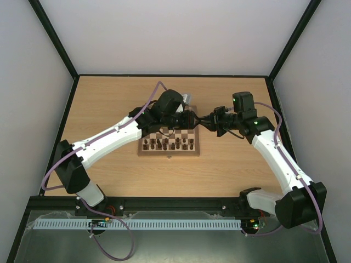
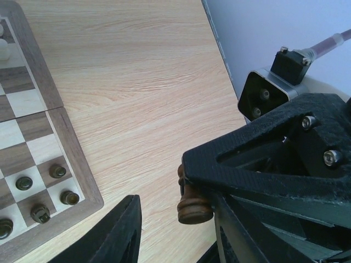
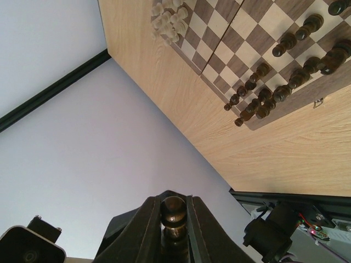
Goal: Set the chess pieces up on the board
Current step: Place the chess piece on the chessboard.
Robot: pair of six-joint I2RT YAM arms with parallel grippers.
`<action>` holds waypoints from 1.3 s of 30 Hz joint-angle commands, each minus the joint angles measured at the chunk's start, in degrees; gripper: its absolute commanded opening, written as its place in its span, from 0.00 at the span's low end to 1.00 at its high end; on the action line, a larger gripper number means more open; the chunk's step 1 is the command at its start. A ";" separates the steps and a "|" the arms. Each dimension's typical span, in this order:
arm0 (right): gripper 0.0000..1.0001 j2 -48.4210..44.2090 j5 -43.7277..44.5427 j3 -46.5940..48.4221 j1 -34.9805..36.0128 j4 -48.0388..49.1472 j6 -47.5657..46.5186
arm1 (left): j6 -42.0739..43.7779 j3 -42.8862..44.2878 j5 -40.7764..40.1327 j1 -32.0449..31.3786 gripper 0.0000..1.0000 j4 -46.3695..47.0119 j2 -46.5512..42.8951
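Note:
The board [image 1: 168, 154] lies mid-table with several dark chess pieces [image 1: 164, 143] along its near rows. Both grippers meet in the air just past its far right corner. My right gripper [image 3: 174, 200] is shut on a dark round-headed piece [image 3: 174, 211]. In the left wrist view that piece's base [image 2: 193, 204] sticks out of the right gripper [image 2: 263, 170] between the open fingers of my left gripper [image 2: 173, 207]. It sits close to one left finger and well clear of the other finger [image 2: 112, 233]. The same two grippers show from above, left gripper [image 1: 192, 119] and right gripper [image 1: 204, 121].
Cream chessmen [image 3: 167, 19] stand bunched at the board's far side. Dark pieces [image 3: 274, 93] fill the board's near edge in the right wrist view, and a few [image 2: 41, 192] show at a board corner [image 2: 82, 181] under the left wrist. Bare wooden table [image 2: 142, 82] stretches to the enclosure wall.

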 commanded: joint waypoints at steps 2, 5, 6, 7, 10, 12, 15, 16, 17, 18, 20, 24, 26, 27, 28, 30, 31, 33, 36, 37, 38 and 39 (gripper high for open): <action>0.13 -1.30 -0.87 -0.77 0.78 -0.54 0.86 | 0.38 1.58 -0.90 -0.30 0.31 0.28 -0.67; 0.13 -1.22 -0.81 -0.69 0.98 -0.37 0.97 | 0.25 1.84 -0.36 -0.31 0.24 0.73 -0.18; 0.13 -1.19 -0.82 -0.66 1.00 -0.31 0.99 | 0.24 1.99 -0.16 -0.28 0.22 0.71 0.06; 0.14 -1.15 -0.79 -0.77 1.05 -0.05 1.18 | 0.24 2.12 -0.18 -0.34 0.20 0.66 0.19; 0.13 -1.04 -0.74 -0.70 1.09 0.14 1.40 | 0.08 2.06 0.04 -0.36 0.16 0.80 0.47; 0.13 -0.95 -0.80 -0.72 1.17 0.49 1.62 | -0.02 1.90 0.16 -0.36 0.15 0.98 0.58; 0.13 -0.90 -0.97 -1.13 1.18 1.33 2.05 | -0.11 1.65 0.44 -0.40 0.13 1.45 0.68; 0.14 -0.89 -1.00 -1.17 1.20 1.44 2.16 | -0.15 1.50 0.51 -0.33 0.13 1.62 0.67; 0.13 -0.80 -1.09 -1.23 1.18 1.54 2.24 | -0.05 1.34 0.42 -0.39 0.13 1.79 0.62; 0.13 -0.73 -1.17 -1.22 1.19 1.63 2.19 | -0.03 1.09 0.44 -0.36 0.13 2.01 0.52; 0.14 -0.69 -1.31 -1.35 1.18 1.65 2.13 | -0.02 0.71 0.57 -0.36 0.13 2.41 0.34; 0.23 -0.75 -1.83 -2.08 1.19 1.90 1.89 | 0.44 -0.29 1.03 -0.40 0.13 2.72 -0.21; 0.24 -1.01 -1.85 -2.64 1.18 2.06 1.84 | 0.50 -1.07 1.51 -0.25 0.13 3.14 -0.69; 0.25 -1.18 -1.96 -3.10 1.20 2.21 1.92 | 0.50 -1.44 1.83 -0.22 0.13 3.29 -0.91; 0.28 -1.39 -2.11 -3.58 1.18 2.34 2.06 | 0.55 -1.73 2.08 -0.16 0.13 3.35 -1.09; 0.36 -1.92 -2.25 -4.52 1.14 2.31 2.11 | 0.75 -2.20 2.73 -0.02 0.13 3.24 -1.70; 0.40 -2.34 -2.49 -4.89 1.10 2.05 1.81 | 0.83 -2.67 3.16 0.15 0.13 3.04 -2.15; 0.47 -3.28 -2.70 -5.63 0.99 1.22 0.97 | 0.81 -4.24 4.44 0.75 0.13 2.93 -3.78; 0.53 -5.20 -3.26 -7.01 0.39 -1.04 -1.33 | -0.08 -8.17 7.74 2.39 0.13 2.98 -7.71; 0.55 -6.04 -3.73 -7.41 -0.14 -2.30 -2.70 | -0.56 -9.85 9.11 3.25 0.13 3.28 -9.53; 0.57 -6.95 -4.31 -8.05 -0.78 -3.70 -4.21 | -1.16 -11.62 10.73 4.26 0.13 3.53 -11.24; 0.59 -7.94 -5.11 -8.87 -1.57 -4.67 -5.47 | -1.74 -13.47 12.24 5.31 0.13 3.67 -13.21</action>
